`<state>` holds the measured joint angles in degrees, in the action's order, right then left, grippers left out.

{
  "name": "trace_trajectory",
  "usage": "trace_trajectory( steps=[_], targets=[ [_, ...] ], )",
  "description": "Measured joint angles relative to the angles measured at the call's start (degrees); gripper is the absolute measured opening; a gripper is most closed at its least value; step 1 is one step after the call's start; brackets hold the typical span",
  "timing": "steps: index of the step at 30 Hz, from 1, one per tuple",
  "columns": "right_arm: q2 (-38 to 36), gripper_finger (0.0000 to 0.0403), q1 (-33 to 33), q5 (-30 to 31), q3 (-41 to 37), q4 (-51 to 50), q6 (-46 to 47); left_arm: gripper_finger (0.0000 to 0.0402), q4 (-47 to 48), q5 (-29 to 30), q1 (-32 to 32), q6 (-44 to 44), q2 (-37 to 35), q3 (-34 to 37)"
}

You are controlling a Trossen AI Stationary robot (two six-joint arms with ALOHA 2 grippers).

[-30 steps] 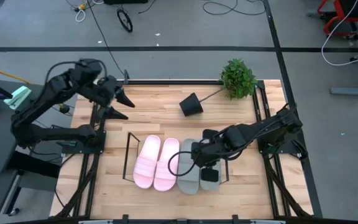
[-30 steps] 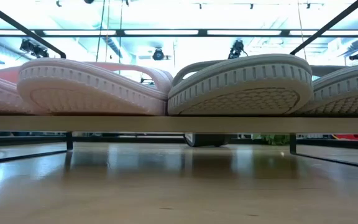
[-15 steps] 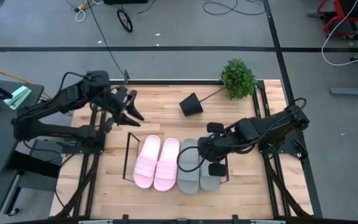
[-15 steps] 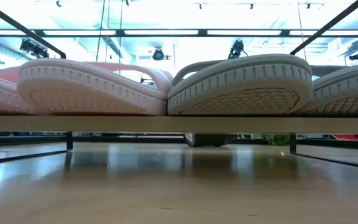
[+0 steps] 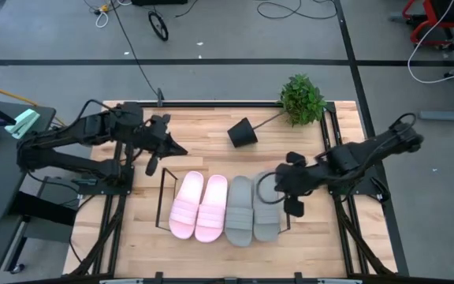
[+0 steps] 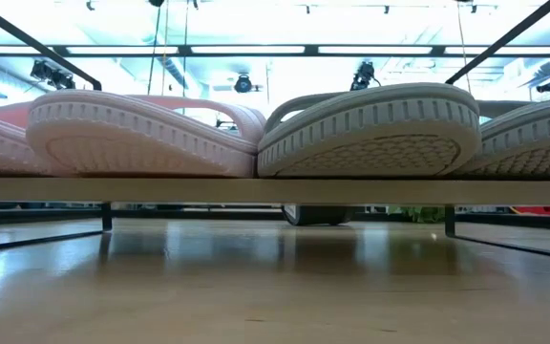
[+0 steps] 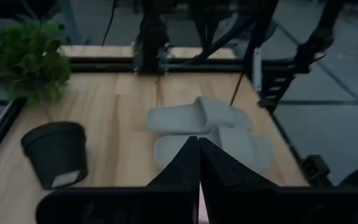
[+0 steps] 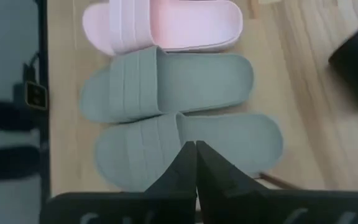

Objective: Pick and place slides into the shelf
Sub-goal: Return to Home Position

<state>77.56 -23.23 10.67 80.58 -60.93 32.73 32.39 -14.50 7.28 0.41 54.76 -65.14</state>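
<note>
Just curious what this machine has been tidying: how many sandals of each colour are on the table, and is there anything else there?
Pink sandals: 2
Grey sandals: 2
Plant pot: 1
Total: 5

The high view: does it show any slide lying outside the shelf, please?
No, the two pink slides and two grey slides all lie side by side inside the black wire shelf.

The table point(image 5: 203, 142) bears a tipped pot point(image 5: 242, 132) and the shelf point(image 5: 162, 197) holding 4 slides point(image 5: 211, 209).
</note>
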Motion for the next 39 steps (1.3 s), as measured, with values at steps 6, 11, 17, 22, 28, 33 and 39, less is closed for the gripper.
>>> trace_trajectory(
  steps=[6, 11, 17, 22, 28, 33, 39],
  targets=[
    [-11.4, 0.0, -2.3, 7.8, -9.8, 5.5, 7.6, 0.0005, -6.2, 3.4, -1.5, -1.9, -1.4, 4.8],
    [-17.4, 0.0, -3.2, 15.0, -10.8, 5.7, 10.7, 0.0004, -22.7, 3.6, -1.6, -8.8, -4.8, 18.4],
    [-19.8, 0.0, -3.2, 18.4, -10.9, 5.6, 12.4, 0.0004, -34.5, 8.0, -4.3, -11.9, -8.9, 29.3],
    [-19.4, 0.0, -3.2, 18.9, -10.9, 5.7, 15.2, 0.0005, -38.4, 16.0, -8.2, -12.1, -13.0, 34.8],
    [-18.1, 0.0, -2.7, 18.9, -10.9, 5.7, 18.3, 0.0004, -46.7, 20.9, -11.3, -13.3, -20.3, 42.9],
    [-16.4, 0.0, -1.9, 18.9, -10.9, 5.8, 20.2, 0.0003, -51.0, 22.9, -11.6, -10.9, -28.0, 48.6],
    [-14.6, 0.0, -0.6, 18.9, -10.9, 8.9, 20.3, 0.0005, -51.3, 24.0, -10.9, -9.6, -38.2, 52.4]
  ],
)
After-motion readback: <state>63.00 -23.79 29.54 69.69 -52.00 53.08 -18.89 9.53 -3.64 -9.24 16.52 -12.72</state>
